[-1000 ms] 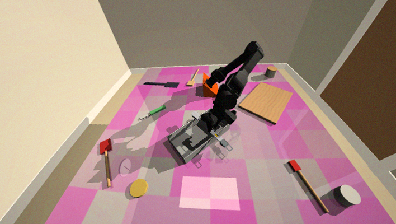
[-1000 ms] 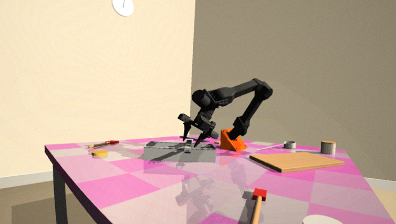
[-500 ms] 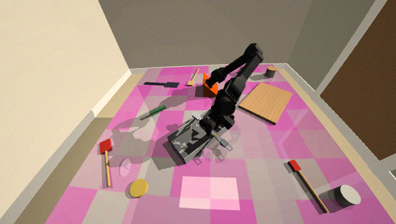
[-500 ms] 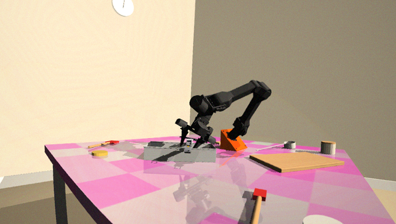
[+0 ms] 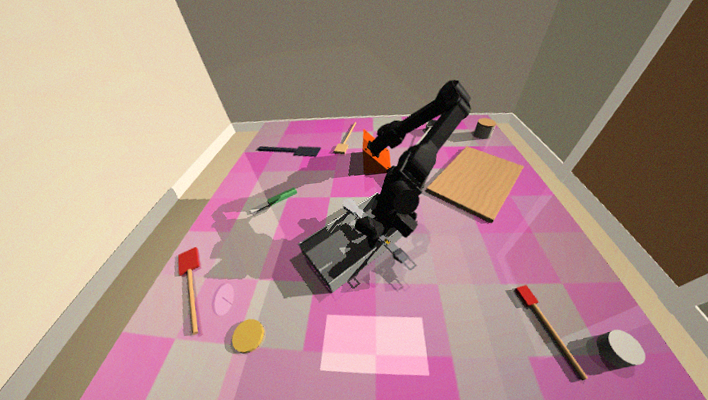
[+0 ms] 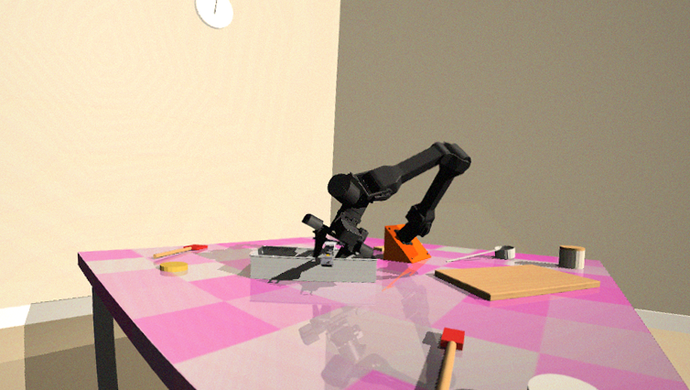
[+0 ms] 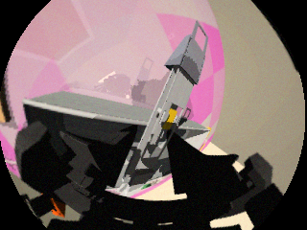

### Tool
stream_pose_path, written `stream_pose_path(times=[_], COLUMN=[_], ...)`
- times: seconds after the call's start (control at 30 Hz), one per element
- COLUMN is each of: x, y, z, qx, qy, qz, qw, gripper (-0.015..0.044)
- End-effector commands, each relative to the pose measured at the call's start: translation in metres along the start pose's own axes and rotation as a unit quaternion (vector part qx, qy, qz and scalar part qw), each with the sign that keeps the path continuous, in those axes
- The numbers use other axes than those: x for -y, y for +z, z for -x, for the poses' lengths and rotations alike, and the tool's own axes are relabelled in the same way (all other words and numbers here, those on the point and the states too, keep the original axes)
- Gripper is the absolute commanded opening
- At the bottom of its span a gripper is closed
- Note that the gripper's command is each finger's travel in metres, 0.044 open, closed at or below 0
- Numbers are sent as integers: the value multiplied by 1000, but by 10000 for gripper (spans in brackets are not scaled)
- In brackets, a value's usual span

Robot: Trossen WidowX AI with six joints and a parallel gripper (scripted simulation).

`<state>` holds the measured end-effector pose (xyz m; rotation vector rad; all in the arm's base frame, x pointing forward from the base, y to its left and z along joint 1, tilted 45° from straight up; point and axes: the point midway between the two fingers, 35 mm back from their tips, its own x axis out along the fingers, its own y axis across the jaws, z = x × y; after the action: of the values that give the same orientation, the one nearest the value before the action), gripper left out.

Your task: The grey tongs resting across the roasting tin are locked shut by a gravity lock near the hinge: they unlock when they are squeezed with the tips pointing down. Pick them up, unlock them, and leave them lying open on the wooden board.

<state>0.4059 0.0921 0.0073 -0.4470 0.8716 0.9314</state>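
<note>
From the left in the top view, a red-headed, wooden-handled tool (image 5: 190,276) (image 6: 186,251) lies left of the roasting tin (image 5: 317,269) (image 6: 267,266) (image 7: 91,106), and here's a yellow disc (image 5: 248,335) (image 6: 174,267) between that tool and the tin, flat on the bench (image 5: 479,315) (image 6: 226,315) (image 7: 77,77). A green-handled tool (image 5: 281,196) lies beyond the tin's left end; the exterior view doesn't give us that one. Now the tin itself, and across it the grey tongs (image 5: 398,254) (image 6: 329,249) (image 7: 179,88), one end out past the near wall. The wrist view has the best seat: a yellow piece (image 7: 171,118) on the tongs shows clearly there. The claw (image 5: 379,229) (image 6: 330,253) (image 7: 153,129) is down at the tin, part-way open, its fingers on either side of the tongs; whether they touch, I can't tell. Behind the tin sits the orange base (image 5: 369,166) (image 6: 397,252). Rightward, the wooden board (image 5: 476,183) (image 6: 518,280) lies well apart from the tin, no tongs on it. Only the exterior view clearly shows a small grey cup (image 6: 504,253) beyond the board, right of the tin.
</note>
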Motion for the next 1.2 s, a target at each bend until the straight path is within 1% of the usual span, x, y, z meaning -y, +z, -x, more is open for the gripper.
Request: stream_pose_path(times=[0.0,0.6,0.77,0.83,0.87,1.03,1.17], x=[1,1,1,5,10,35,36], y=[0,0,0,0,0,-1,-1], z=[1,1,1,8,15,66,69], qx=[0,0,0,0,-1,-3,-3], qy=[-1,-1,-1,-1,-1,-3,-3], qz=[0,0,0,0,0,-2,-2], qw=[1000,1000,1000,1000,1000,1000,1000], gripper=[168,48,-83,-136,-150,-150,-150])
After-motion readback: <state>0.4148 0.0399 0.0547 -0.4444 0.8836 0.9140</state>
